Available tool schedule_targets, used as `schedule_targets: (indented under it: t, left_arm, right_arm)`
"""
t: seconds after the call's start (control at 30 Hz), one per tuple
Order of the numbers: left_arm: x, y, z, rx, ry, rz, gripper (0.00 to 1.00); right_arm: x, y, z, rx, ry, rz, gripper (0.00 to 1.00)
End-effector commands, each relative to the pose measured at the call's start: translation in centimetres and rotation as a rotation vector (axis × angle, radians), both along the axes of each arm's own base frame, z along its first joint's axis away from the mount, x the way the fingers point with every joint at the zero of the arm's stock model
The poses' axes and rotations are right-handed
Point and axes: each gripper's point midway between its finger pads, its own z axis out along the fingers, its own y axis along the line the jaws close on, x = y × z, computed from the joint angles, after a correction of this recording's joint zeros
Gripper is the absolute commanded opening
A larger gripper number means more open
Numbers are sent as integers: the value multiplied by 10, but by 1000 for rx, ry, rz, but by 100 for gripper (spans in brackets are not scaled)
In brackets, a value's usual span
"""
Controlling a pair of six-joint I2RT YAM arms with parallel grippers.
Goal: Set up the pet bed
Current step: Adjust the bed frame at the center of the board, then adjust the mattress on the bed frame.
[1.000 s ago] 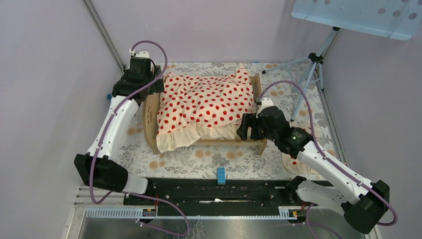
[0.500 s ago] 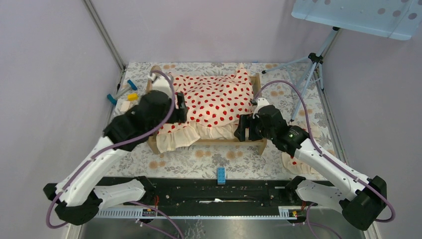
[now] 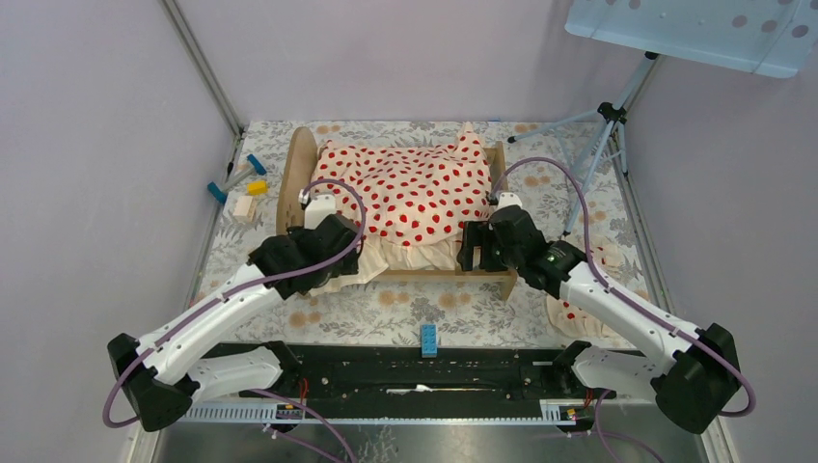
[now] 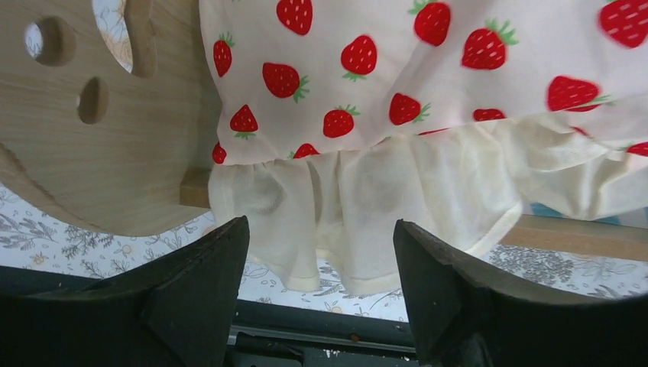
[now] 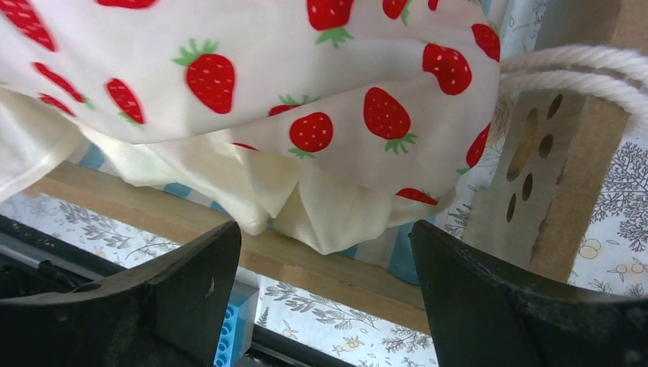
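Left side: a few small blocks [image 3: 241, 189] are lying on the floral table cover [image 3: 386, 313], well apart from the work.

I am holding my left gripper [image 4: 317, 237] wide open and empty at the near left corner of the pet bed [image 3: 294, 174], just beside the rounded end board [image 4: 99, 153]. I am aiming it at the hanging ruffle [image 4: 367, 214] of the blanket [image 3: 415, 193], judged a ready stance for gripping that hem.

The bed is sitting mid-table, the blanket draping over its near rail.

I am holding my right gripper [image 5: 325, 229] equally wide, gripping nothing, at the near right corner, facing the bunched fabric there.

A ruffled piece [image 3: 564, 313], probably the pillow, is lying mostly hidden under my right arm.
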Motion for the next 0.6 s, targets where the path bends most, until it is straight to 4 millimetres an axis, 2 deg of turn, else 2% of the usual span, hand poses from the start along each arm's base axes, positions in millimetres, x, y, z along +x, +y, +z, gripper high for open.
schedule_targets:
  t: [0.0,0.13,0.2,0.27,0.37,0.47,0.57]
  left_arm:
    - [4,-1,-10,-11,-18,41,76]
    - [-2,-2,-25,-31,3,32,76]
    - [-6,-1,-37,-32,23,28,75]
    - [-8,-3,-46,-37,40,27,71]
    - [-10,-5,-59,-41,61,20,63]
    - [-8,-7,-63,-41,60,30,53]
    - [-7,-4,-69,-32,59,55,38]
  right_arm:
    - [9,5,-9,11,-6,-38,89]
    - [9,8,-20,1,22,-33,86]
    - [8,7,-24,0,26,-38,79]
    - [7,7,-24,3,25,-38,68]
    - [7,3,-21,-3,20,-49,53]
    - [6,2,-15,4,13,-57,39]
    - [6,7,-4,40,7,-50,32]
